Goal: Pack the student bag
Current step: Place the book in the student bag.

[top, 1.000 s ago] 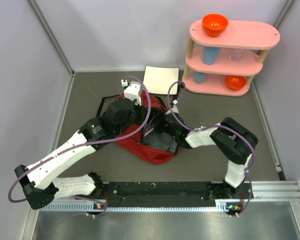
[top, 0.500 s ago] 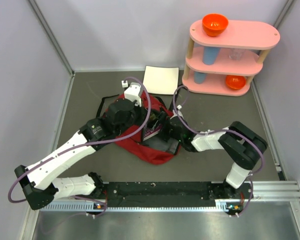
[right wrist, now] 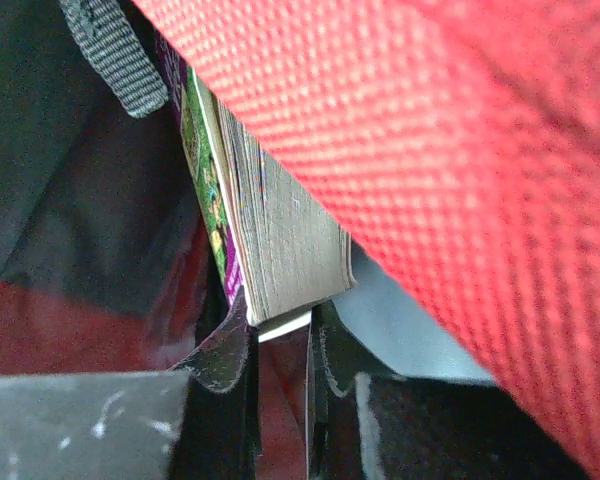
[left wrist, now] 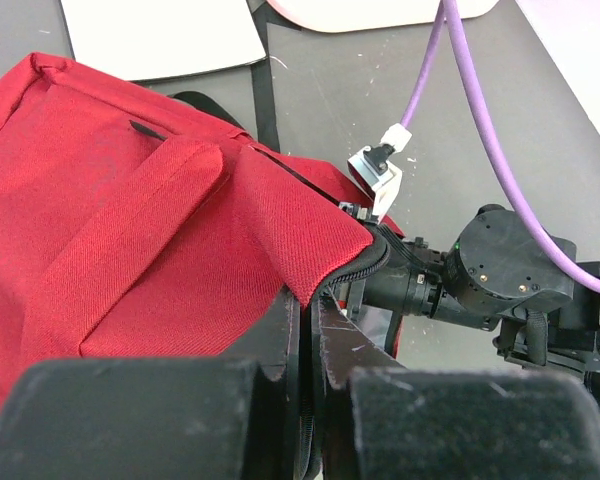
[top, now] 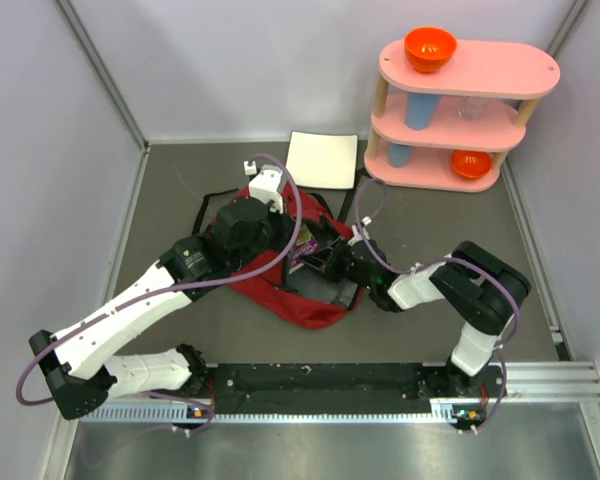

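The student bag (top: 302, 300), dark red, lies in the middle of the mat. My left gripper (top: 280, 205) is shut on the zipper edge of its top flap (left wrist: 310, 255), holding the flap up; in the left wrist view the jaws (left wrist: 308, 300) pinch the fabric. My right gripper (top: 327, 263) reaches into the opening. In the right wrist view a thick book (right wrist: 280, 240) with a purple-green cover stands inside under the red fabric (right wrist: 460, 150). Its lower corner rests at my right fingertips (right wrist: 278, 335). The jaws stand nearly together, with nothing deeper between them.
A pink three-tier shelf (top: 460, 110) stands at the back right with two orange bowls (top: 429, 48) and blue cups (top: 420, 108). A white sheet (top: 322, 160) lies behind the bag. Grey walls enclose the mat on three sides.
My right arm has moved lower and a little right at the bag's opening, its elbow shifting right. The left arm and the held flap have not moved.
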Controlling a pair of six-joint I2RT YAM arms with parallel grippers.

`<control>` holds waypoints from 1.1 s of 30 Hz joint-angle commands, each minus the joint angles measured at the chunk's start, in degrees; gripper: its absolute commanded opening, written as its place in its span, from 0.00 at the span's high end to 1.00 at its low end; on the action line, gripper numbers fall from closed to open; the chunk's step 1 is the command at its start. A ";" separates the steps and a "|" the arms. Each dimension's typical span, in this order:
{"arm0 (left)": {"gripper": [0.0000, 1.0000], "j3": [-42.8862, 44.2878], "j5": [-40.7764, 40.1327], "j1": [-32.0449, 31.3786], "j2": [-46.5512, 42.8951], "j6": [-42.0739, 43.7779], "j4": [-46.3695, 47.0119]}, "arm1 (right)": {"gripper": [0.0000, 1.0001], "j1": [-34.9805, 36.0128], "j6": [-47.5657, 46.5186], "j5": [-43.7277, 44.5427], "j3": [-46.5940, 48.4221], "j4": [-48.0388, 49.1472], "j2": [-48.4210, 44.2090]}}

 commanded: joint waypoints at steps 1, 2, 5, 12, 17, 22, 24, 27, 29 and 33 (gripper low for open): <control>1.00 -0.06 0.45 0.18 -1.35 -0.94 4.41 | 1.00 -0.96 -0.56 -1.61 4.35 7.70 0.91; 1.00 -0.15 0.28 0.18 -1.43 -1.12 4.32 | 1.00 -0.87 -1.18 -1.35 5.49 5.93 0.56; 1.00 -0.68 0.27 0.27 -1.35 -1.21 4.59 | 1.00 -0.69 -1.98 -0.03 11.19 0.92 0.47; 1.00 0.46 0.98 0.18 -0.56 -1.12 4.24 | 0.97 -0.60 1.00 0.85 18.60 -1.21 7.41; 1.00 -0.41 0.45 0.18 -1.08 -1.38 3.97 | 0.69 -0.78 -1.98 2.61 18.43 -8.66 6.45; 1.00 -0.59 0.27 0.18 -1.08 -1.38 3.88 | 0.32 -0.96 -7.15 2.70 10.89 -8.07 0.65; 1.00 -0.68 0.01 0.18 -0.91 -1.21 4.06 | 0.25 -0.96 -9.09 3.05 8.50 -7.98 -3.39; 1.00 -0.94 0.71 0.36 -0.38 -1.47 4.85 | 0.23 -1.22 -10.76 3.05 5.94 -11.20 -8.75; 1.00 -0.86 2.11 0.36 0.23 -1.47 5.20 | 0.23 -1.22 -11.38 3.92 5.24 -15.08 -13.04; 1.00 -0.51 4.13 0.36 0.85 -1.30 4.94 | 0.23 -1.22 -13.40 10.24 2.87 -30.71 -23.30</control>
